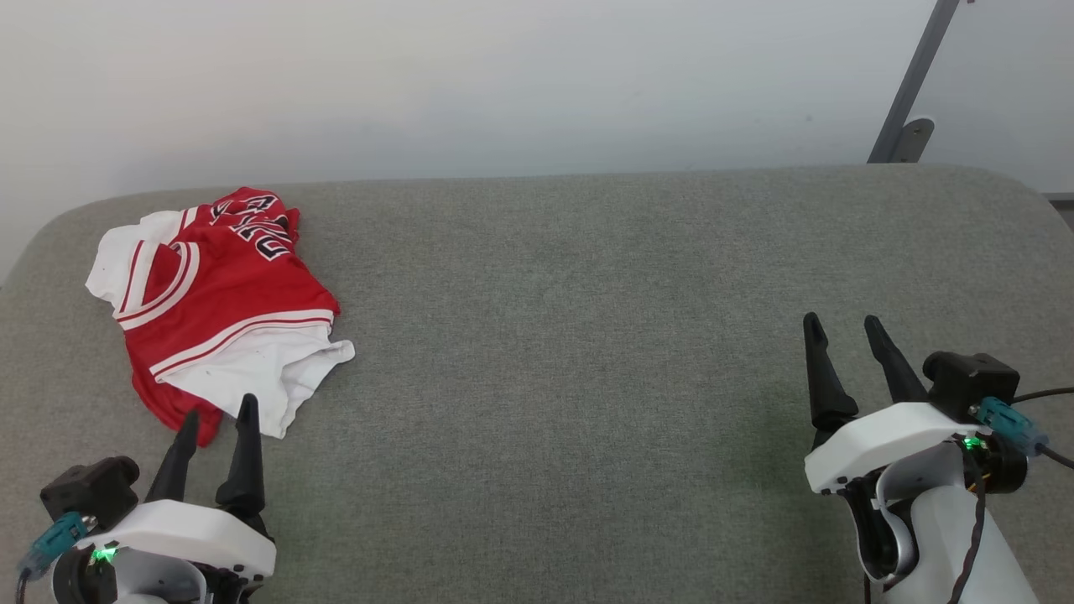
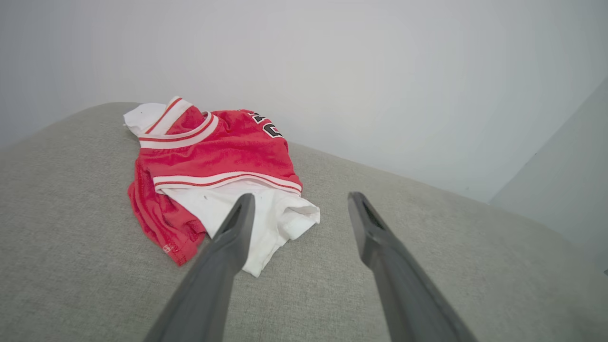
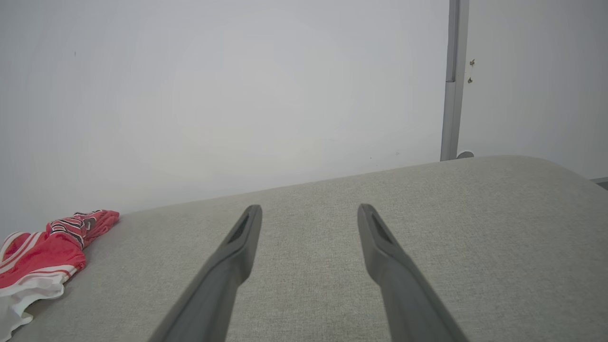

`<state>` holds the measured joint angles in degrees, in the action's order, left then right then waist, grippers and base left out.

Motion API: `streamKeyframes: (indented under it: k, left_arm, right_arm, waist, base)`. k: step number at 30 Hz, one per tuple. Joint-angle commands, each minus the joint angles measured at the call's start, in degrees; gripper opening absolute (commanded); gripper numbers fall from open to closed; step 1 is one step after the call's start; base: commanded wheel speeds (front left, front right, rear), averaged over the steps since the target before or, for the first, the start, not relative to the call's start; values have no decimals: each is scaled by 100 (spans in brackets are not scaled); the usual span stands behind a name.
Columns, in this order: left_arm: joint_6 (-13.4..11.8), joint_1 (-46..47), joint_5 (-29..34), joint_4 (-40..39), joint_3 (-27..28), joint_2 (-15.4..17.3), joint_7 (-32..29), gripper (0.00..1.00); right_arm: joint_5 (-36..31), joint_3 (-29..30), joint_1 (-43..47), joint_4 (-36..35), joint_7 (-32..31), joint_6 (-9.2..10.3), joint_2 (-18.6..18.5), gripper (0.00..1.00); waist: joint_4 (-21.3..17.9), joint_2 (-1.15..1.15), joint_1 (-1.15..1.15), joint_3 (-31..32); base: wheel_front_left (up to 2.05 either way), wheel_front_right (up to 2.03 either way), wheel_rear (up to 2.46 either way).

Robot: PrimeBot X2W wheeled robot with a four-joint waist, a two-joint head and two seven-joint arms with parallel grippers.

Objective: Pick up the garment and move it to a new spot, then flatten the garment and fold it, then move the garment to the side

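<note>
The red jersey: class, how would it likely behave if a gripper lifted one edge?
Probably floppy: the jersey lies crumpled in soft folds, so it should droop. Its thin, shiny-looking fabric may slip and seems light.

The head camera looks forward and down from high over the grey padded surface (image 1: 587, 335), with the garment (image 1: 218, 294) at its 10 o'clock. The left wrist camera sits low and near, garment at 11 o'clock. The right wrist camera, low and farther off, faces the wall (image 3: 237, 95), same garment at 8 o'clock.
</note>
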<state>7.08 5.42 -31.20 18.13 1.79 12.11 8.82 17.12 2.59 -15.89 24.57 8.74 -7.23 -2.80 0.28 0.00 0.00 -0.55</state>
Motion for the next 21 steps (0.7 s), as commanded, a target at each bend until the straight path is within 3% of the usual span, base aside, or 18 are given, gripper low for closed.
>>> streamKeyframes:
  k: [1,21]
  left_arm:
    - [34,65,130,-6,-19,64,58,100]
    - [44,125,915,220,-305,314,340,100]
  right_arm:
    - [-158,14,-126,-7,73,-24,-1,100]
    - [-725,111,-186,269,349,-33,-6,100]
  waist:
    - [-5,0,0,-6]
    - [32,0,0,9]
  base:
    - [0,0,0]
    - [0,0,0]
